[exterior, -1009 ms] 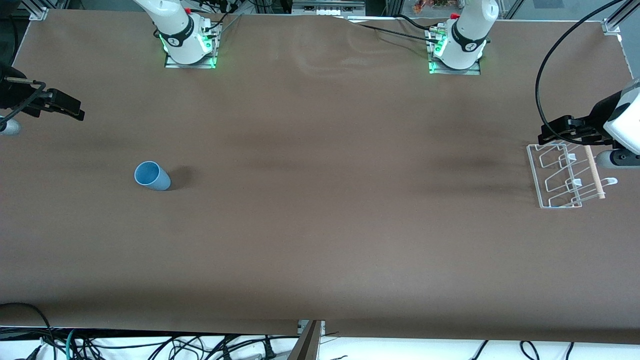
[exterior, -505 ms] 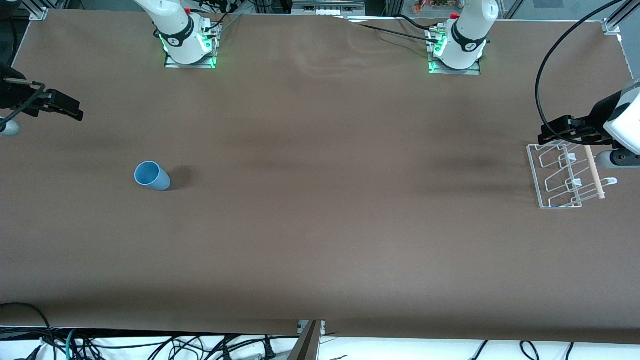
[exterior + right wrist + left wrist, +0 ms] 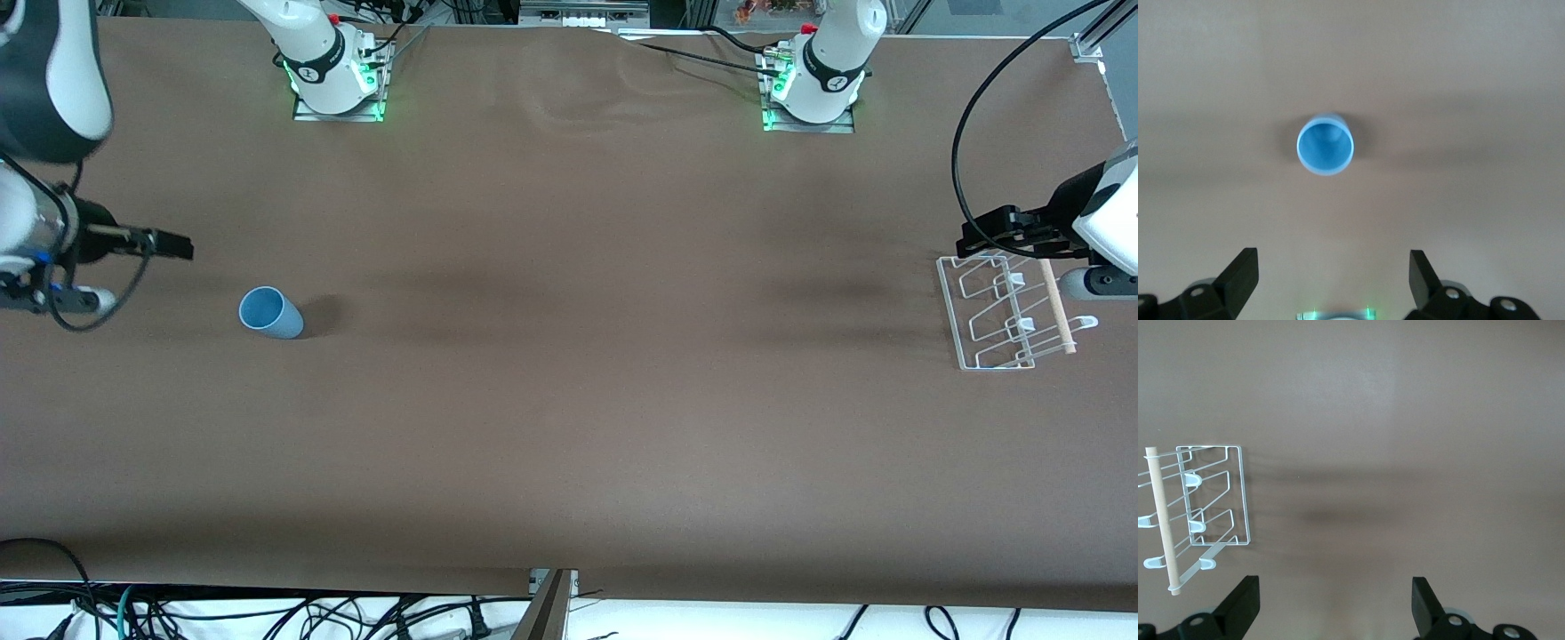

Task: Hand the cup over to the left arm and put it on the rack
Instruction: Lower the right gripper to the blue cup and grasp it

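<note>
Right end effector is hanging over the desk near the cup, fingers spread wide in its wrist view, probably lining up the first pick. Cup is standing upright, mouth up, at the right arm's end, out of the left arm's easy reach, hence the handover. Left end effector, also spread, is waiting over the rack at the left arm's end. Desk is showing plain brown covering; cables are trailing along its front-camera edge.

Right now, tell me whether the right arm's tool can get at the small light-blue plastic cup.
Probably yes: the right tool is open, and the upright light-blue plastic cup stands alone on bare table.
</note>
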